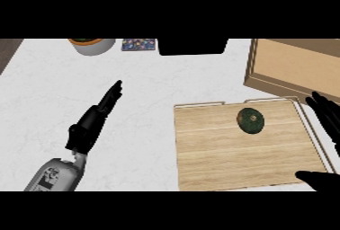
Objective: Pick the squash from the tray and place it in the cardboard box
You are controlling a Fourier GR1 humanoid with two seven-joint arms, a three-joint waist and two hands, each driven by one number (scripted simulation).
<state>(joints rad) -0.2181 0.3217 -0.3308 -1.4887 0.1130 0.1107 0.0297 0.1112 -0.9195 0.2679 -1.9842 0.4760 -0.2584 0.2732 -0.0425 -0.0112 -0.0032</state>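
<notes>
Pickup was the step in hand, by my reckoning, and it had not yet begun. Nearest me, the right hand (328, 121) came in at the right edge, spread wide, thumb low and fingers straight above it, over the right rim of the wooden tray (232, 157). It had hold of nothing. Across the counter (139, 148), well off to that hand's left, the left hand (90, 123) rested open, straight fingers pointing away, apart from everything.

The squash (251, 120), dark green and round, lay on the tray's far half, to the left of the right hand's fingers and clear of them. The next move, I judged, called for the right hand to travel left and down over the squash and curl round it. Beyond the fingertips, just past the tray's far corner, stood the cardboard box (292, 63), so the carry looked short and forward.
</notes>
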